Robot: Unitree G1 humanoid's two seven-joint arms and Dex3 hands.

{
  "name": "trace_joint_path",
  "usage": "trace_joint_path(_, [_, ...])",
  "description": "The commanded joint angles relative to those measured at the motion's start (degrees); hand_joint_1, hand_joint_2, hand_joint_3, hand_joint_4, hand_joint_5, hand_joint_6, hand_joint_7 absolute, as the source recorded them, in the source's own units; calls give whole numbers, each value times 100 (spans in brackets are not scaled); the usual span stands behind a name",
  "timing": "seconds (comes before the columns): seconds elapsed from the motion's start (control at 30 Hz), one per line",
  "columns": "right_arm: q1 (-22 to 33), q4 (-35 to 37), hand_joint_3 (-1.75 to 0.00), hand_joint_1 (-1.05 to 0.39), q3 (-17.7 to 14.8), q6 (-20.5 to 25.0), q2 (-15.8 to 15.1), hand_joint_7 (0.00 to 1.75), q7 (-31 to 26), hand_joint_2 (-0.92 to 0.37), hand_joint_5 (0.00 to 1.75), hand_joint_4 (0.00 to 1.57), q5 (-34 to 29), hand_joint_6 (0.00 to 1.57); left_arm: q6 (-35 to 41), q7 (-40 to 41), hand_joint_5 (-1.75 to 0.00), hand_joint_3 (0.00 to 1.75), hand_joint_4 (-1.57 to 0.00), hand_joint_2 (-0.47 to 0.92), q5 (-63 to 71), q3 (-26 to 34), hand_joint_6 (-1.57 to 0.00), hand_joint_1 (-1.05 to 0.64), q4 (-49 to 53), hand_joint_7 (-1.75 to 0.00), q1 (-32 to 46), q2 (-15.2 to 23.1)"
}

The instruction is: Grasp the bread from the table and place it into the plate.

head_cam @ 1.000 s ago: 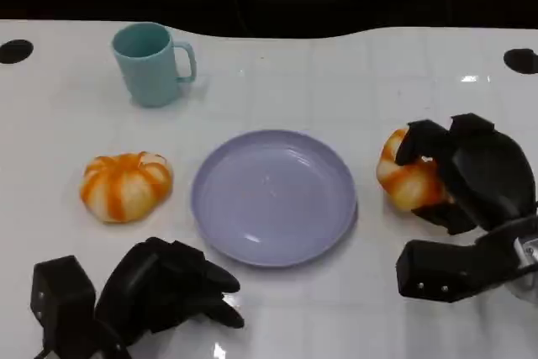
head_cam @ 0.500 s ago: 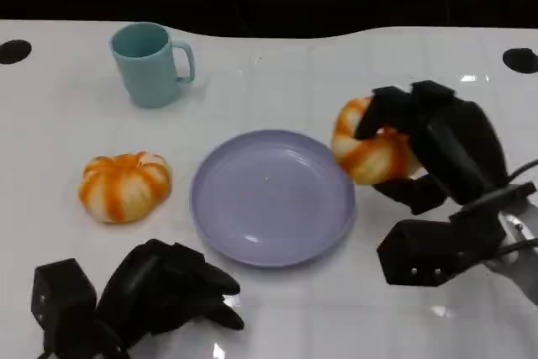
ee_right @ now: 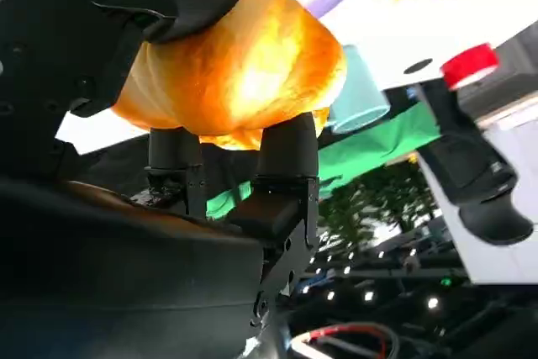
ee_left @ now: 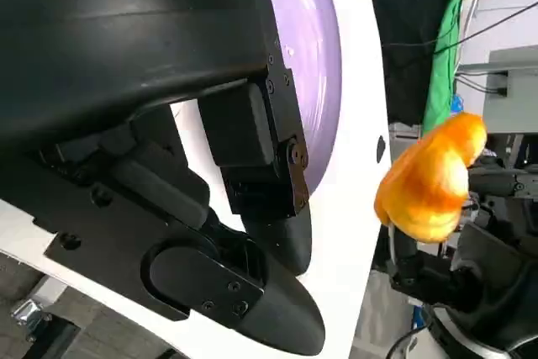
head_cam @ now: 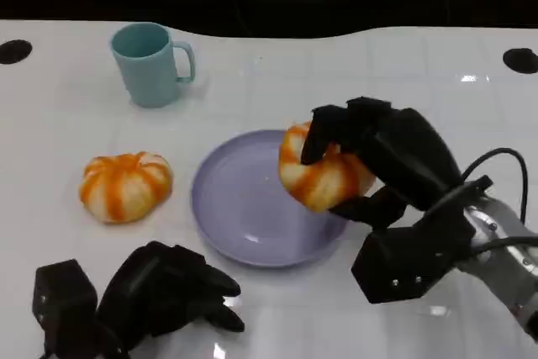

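Transport step: right hand gripped the orange-striped bun over the lilac plate near its rim; next, lower and release; left hand curled, idle.

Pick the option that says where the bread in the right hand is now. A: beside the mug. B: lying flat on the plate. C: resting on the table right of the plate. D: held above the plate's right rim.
D: the right hand grips the bread over the right rim of the plate, not yet set down.
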Motion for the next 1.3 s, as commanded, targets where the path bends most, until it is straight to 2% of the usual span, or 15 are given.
trace_joint_path(0.03, [-242,431,-150,-14,15,-299,179,170,149,-27,175,100,169,78,-54,-8,-21,0,-156,80,-2,-3,-154,-105,-36,0,44,59])
trace_joint_path(0.17, [-376,890,-144,-13,4,-360,420,173,323,-32,175,99,290,76,11,2,-21,0,-156,79,-7,-7,-155,-105,-63,0,59,53])
trace_joint_path(0.27, [-513,1291,-140,-11,-35,-442,581,166,495,-34,175,96,448,77,-68,20,-21,0,-156,80,30,-19,-154,-105,-39,0,62,55])
trace_joint_path(0.37, [-663,1658,-136,-11,-66,-440,718,144,659,-36,175,88,561,79,-129,2,-21,1,-156,81,37,-21,-154,-105,-12,0,61,68])
trace_joint_path(0.4, [-698,1738,-125,-13,-76,-441,743,127,712,-42,170,80,590,75,-132,-1,-20,1,-156,81,33,-23,-154,-105,-16,0,65,68])
trace_joint_path(0.47, [-768,1837,-106,-18,-97,-345,755,98,1067,-53,153,67,711,69,-138,14,-20,1,-156,81,41,-36,-153,-105,-39,0,75,71])
trace_joint_path(0.53, [-799,1834,-67,-26,-99,-261,729,62,1383,-74,110,55,783,59,-133,24,-20,1,-156,81,42,-50,-153,-105,-57,0,85,72])
trace_joint_path(0.57, [-799,1798,-60,-27,-89,-240,704,56,1510,-78,104,54,798,59,-129,31,-20,1,-156,81,41,-56,-153,-105,-67,0,91,68])
trace_joint_path(0.6, [-797,1747,-42,-32,-70,-207,677,44,1607,-86,91,47,784,54,-131,33,-20,0,-156,81,39,-62,-153,-105,-72,0,95,67])
trace_joint_path(0.63, [-791,1665,-35,-36,-33,-160,635,38,1698,-89,85,41,735,50,-117,39,-20,0,-156,81,39,-69,-153,-105,-92,0,107,67])
trace_joint_path(0.67, [-785,1591,-31,-50,13,-108,591,29,1761,-91,77,29,661,41,-114,44,-20,0,-156,81,38,-73,-154,-105,-104,0,116,63])
trace_joint_path(0.83, [-696,1240,-33,-82,129,208,485,11,1866,-92,55,2,401,17,-81,68,-20,0,-157,80,39,-88,-154,-105,-156,0,139,60])
trace_joint_path(0.93, [-597,991,-39,-92,161,334,412,5,1879,-92,43,0,333,9,-36,53,-20,0,-157,81,27,-93,-154,-105,-184,0,146,68])
trace_joint_path(1.3, [-250,365,-42,-98,68,319,107,4,2138,-92,43,1,530,9,-45,30,-20,0,-157,81,5,-95,-154,-105,-185,0,141,49])
